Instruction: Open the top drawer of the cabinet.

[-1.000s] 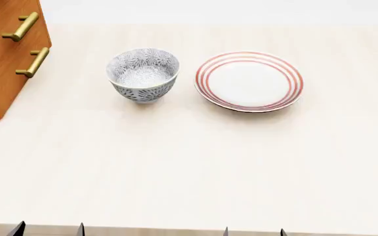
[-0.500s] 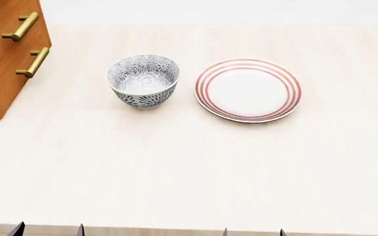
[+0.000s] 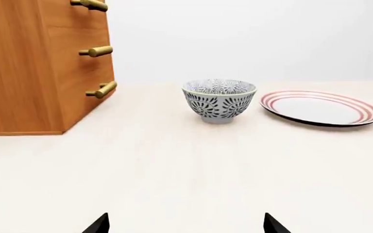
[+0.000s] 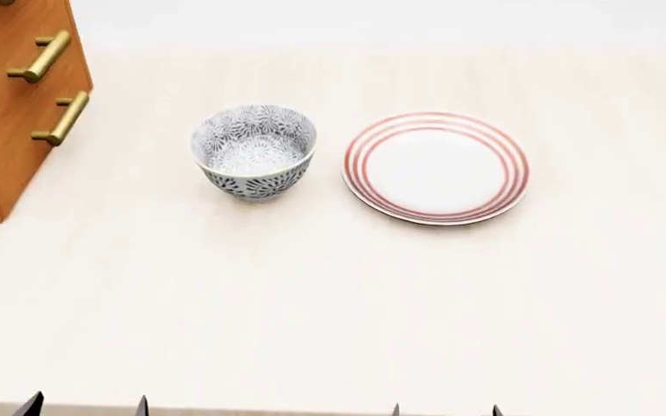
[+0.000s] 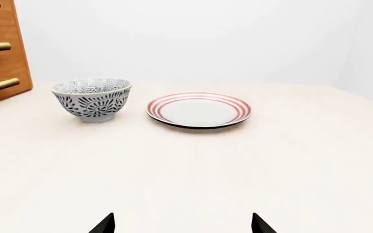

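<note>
While both grippers' jaws are hovering spread apart over the pale bench (image 4: 310, 303), the tall orange-brown wooden cabinet (image 3: 37, 73) is standing at far left, its brass-handled top drawer (image 3: 86, 7) closed.

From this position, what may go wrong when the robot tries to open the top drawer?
1. Wrong handle: the cabinet has three identical brass handles close together, and the top drawer's handle is cut off at the edge of the left wrist view.
2. The bowl stands near the cabinet; an arm swinging across may knock it.
3. Both claws, left and right, are far back from the cabinet, so the reach is long and aiming may be less exact.
</note>
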Available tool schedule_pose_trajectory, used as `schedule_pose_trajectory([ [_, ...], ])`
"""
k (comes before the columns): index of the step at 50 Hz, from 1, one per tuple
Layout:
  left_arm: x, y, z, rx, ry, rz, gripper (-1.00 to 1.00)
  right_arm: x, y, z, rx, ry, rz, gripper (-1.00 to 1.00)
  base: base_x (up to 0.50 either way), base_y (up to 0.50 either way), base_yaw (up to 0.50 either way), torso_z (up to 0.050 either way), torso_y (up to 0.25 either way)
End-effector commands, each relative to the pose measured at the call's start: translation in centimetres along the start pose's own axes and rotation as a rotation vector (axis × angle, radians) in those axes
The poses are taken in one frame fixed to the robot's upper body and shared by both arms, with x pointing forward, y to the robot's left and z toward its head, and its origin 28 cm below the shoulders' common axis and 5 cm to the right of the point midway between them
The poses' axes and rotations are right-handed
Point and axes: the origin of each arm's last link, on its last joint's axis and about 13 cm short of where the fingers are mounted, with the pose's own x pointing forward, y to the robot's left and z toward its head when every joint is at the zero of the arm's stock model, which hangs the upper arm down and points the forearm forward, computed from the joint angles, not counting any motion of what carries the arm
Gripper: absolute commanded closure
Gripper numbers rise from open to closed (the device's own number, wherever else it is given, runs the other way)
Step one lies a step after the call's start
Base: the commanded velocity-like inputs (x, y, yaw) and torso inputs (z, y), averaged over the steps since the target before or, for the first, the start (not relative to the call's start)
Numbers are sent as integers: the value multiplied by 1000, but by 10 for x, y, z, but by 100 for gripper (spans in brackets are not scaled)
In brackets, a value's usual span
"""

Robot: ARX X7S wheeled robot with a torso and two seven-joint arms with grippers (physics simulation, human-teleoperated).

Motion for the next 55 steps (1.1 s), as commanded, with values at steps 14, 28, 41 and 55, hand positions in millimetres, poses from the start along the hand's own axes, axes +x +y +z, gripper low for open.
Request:
schedule_pose_trajectory([
  [14,2,0,0,-10,-8,-1,-100,2,-1,1,2,-2,-2,-100,0,0,0,50,0],
  [28,2,1,3,-11,-12,0,-100,2,0,2,0,-3,-1,-100,0,0,0,50,0],
  [41,2,0,2,-12,-14,0,-100,2,0,2,0,-7,5,-100,0,0,0,50,0],
  [55,1,-1,1,-12,-3,-7,-100,1,0,3,14,-22,9,-100,252,0,0,18,0],
])
